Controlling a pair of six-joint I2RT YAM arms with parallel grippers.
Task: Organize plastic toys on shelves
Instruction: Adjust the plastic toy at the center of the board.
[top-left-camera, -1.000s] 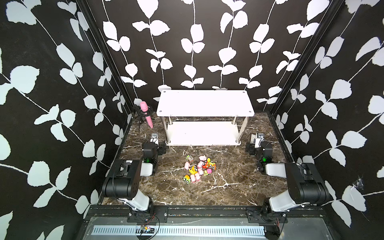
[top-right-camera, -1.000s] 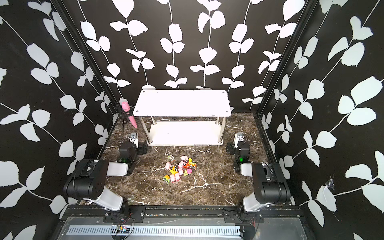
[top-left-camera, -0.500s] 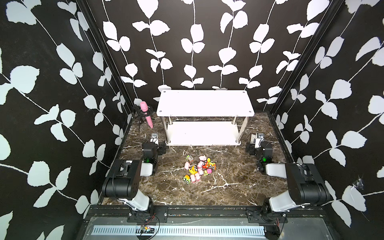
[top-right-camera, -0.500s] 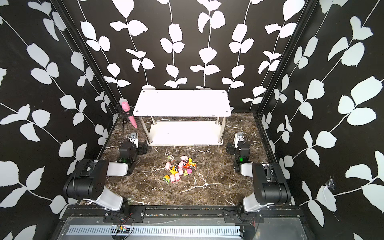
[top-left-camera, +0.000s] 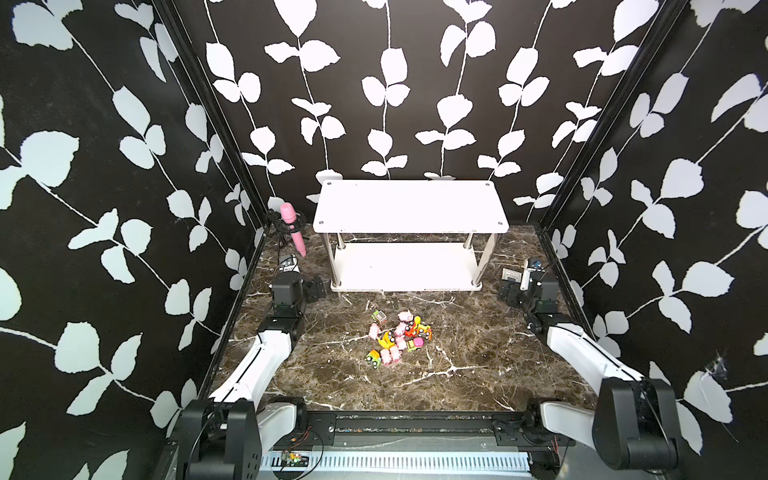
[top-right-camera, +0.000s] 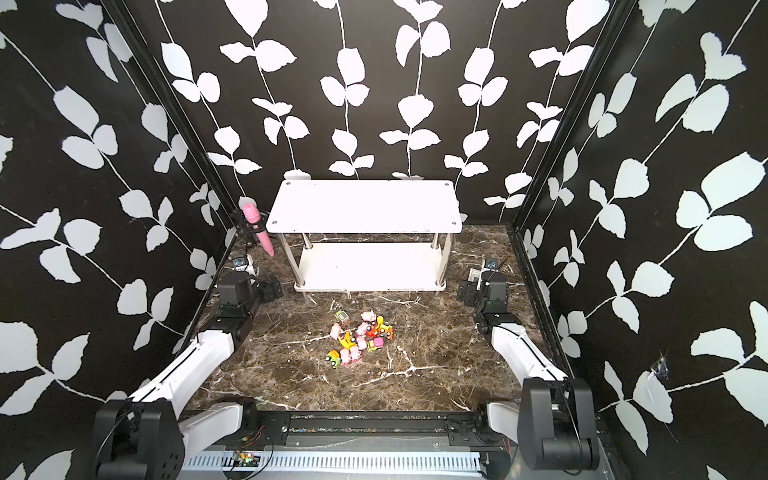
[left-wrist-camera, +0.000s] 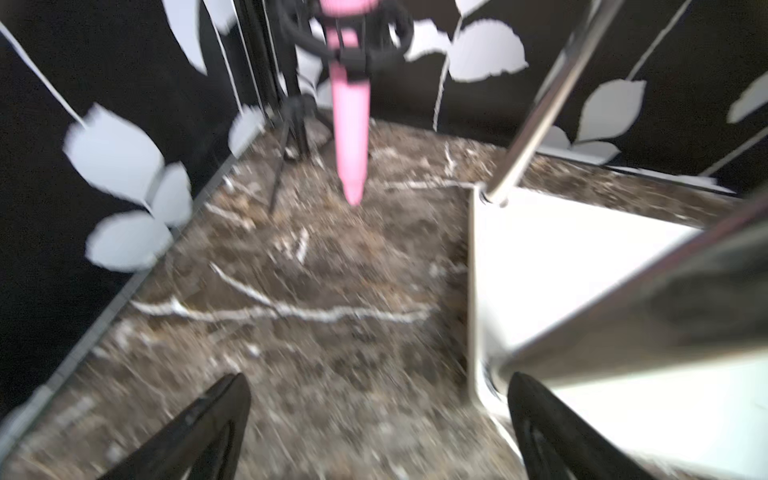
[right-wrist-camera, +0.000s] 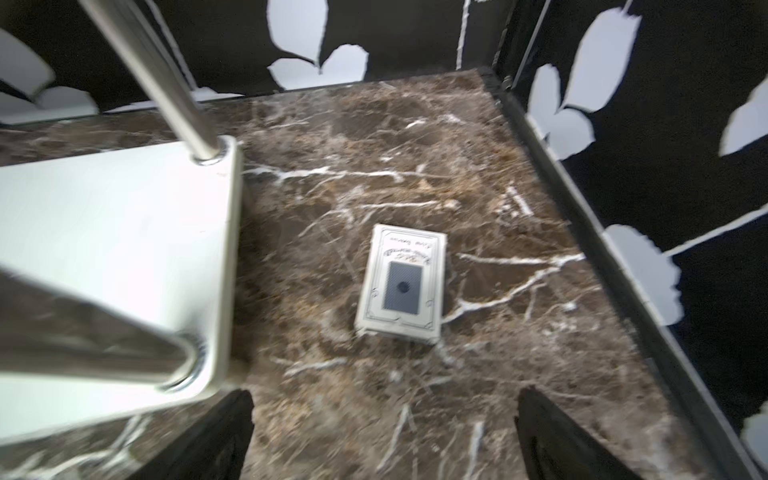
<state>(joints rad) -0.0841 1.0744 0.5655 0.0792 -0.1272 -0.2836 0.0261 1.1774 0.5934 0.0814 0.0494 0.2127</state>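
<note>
The plastic toys (top-left-camera: 397, 338) (top-right-camera: 359, 338), tiny pink pigs and small coloured vehicles, lie in a loose heap on the marble floor in front of the shelves. The shelves (top-left-camera: 409, 205) (top-right-camera: 363, 205) are two bare white boards on metal posts at the back. My left gripper (top-left-camera: 318, 289) (left-wrist-camera: 376, 378) stands open and holds nothing, by the lower board's (left-wrist-camera: 561, 270) left front corner. Open too, and with nothing in it, my right gripper (top-left-camera: 509, 291) (right-wrist-camera: 384, 392) is by the right front corner (right-wrist-camera: 124, 232). Neither wrist view shows the toys.
A pink microphone (top-left-camera: 293, 228) (left-wrist-camera: 351, 124) on a small black tripod stands in the back left corner. A flat white-and-blue card box (right-wrist-camera: 401, 282) (top-left-camera: 510, 274) lies on the floor just beyond my right gripper. Black leaf-patterned walls close in three sides.
</note>
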